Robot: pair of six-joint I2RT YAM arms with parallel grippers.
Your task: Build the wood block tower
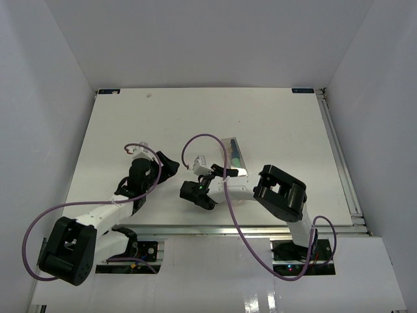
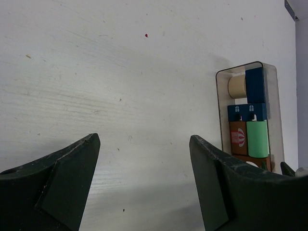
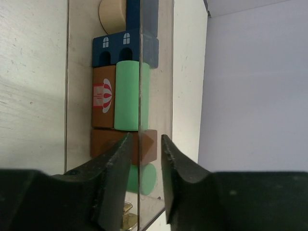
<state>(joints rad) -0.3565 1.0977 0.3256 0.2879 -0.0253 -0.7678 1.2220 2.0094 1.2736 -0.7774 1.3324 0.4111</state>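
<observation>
The wood blocks lie packed in a clear plastic box [image 1: 233, 158] on the table. In the right wrist view I see a tan piece [image 3: 113, 12], a blue arched block [image 3: 118, 49], a brown block with a balloon print [image 3: 103, 96], a green cylinder [image 3: 127, 95], a brown block [image 3: 103, 142] and a second green cylinder [image 3: 144, 179]. My right gripper [image 3: 146, 144] straddles the box's thin clear wall [image 3: 140, 72], jaws slightly apart, a gap on the right side. My left gripper [image 2: 144, 144] is wide open over bare table, the box [image 2: 269, 106] to its right.
The white table [image 1: 195, 117] sits between white walls, with a metal rail [image 1: 342, 163] along its right edge. A small brass fitting [image 3: 122, 216] shows beneath the right fingers. The left arm [image 1: 124, 195] reaches towards the middle.
</observation>
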